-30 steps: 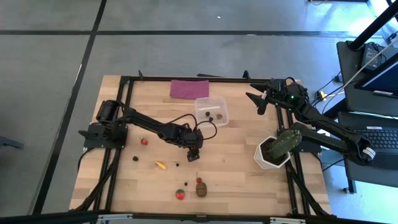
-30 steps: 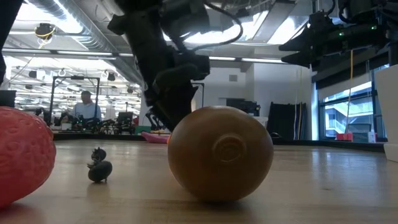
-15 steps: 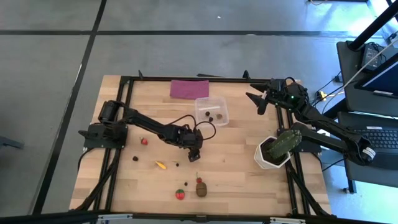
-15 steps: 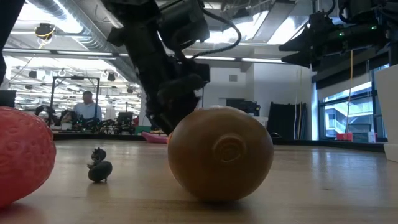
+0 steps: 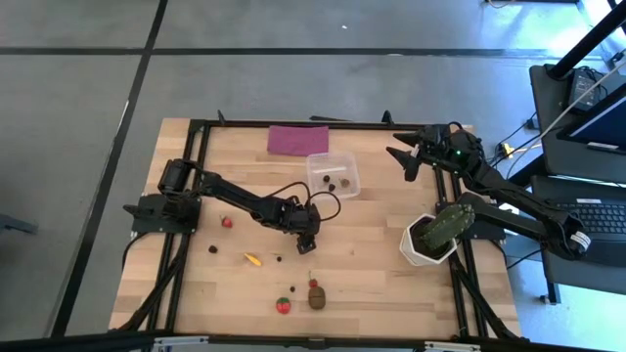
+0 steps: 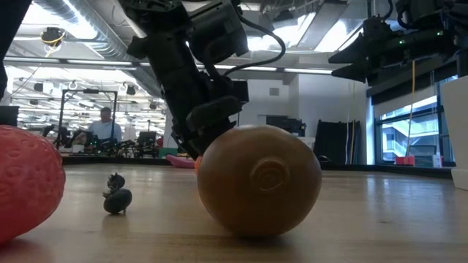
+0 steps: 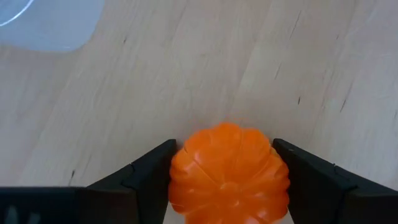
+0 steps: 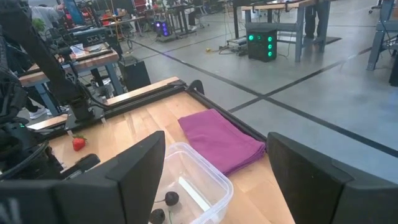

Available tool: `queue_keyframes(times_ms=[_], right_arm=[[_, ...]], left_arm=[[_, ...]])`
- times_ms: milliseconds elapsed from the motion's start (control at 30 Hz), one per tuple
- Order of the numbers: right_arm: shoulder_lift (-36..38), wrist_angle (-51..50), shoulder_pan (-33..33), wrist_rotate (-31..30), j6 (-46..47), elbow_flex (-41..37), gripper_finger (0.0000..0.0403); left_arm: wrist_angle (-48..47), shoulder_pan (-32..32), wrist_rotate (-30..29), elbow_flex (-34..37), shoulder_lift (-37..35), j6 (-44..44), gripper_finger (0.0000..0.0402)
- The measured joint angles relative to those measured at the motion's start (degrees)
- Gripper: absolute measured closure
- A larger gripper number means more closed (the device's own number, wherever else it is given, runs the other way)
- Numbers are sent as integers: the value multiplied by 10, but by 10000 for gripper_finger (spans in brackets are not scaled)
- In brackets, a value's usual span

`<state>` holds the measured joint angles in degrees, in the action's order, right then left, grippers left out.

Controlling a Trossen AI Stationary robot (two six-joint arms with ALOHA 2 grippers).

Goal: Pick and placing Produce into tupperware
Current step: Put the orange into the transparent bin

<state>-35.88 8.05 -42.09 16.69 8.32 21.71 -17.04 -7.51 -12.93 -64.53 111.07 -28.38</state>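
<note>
An orange ridged piece of produce (image 7: 229, 168) sits on the wooden table at mid-table, between the fingers of my left gripper (image 5: 306, 244), which slants down over it and hides it in the high view. The clear tupperware (image 5: 317, 162) stands just beyond, with dark bits (image 5: 334, 186) inside. Loose on the table lie a strawberry (image 5: 227, 222), a yellow banana (image 5: 252, 260), a red piece (image 5: 284, 305) and a brown oval lump (image 5: 317, 298). My right gripper (image 5: 399, 156) hangs open above the far right, holding nothing. My left gripper has the orange piece between its two fingers, one finger (image 7: 152, 168) on each opposite side (image 7: 180, 171). The fingers come from above, slanting down. The piece rests on the table.
A folded purple cloth (image 5: 298, 139) lies at the far edge behind the tupperware. A green cactus in a white pot (image 5: 435, 235) stands at the right edge. Small dark bits (image 5: 212, 248) lie near the banana. A black frame rail (image 5: 196, 196) borders the table.
My left gripper has sunk a little toward the table, down onto the orange piece.
</note>
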Motion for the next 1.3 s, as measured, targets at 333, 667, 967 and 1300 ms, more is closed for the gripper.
queue_keyframes(times_ms=[333,667,967,1300], right_arm=[[0,0,0,0,1,0,120],[0,9,0,0,4,0,120],[0,17,0,0,4,0,120],[0,20,0,0,4,0,120]], left_arm=[[-8,17,74,2,-51,-27,160],[17,78,274,-32,-133,-49,162],[28,162,126,-143,-141,82,162],[-30,247,75,-170,-101,110,162]])
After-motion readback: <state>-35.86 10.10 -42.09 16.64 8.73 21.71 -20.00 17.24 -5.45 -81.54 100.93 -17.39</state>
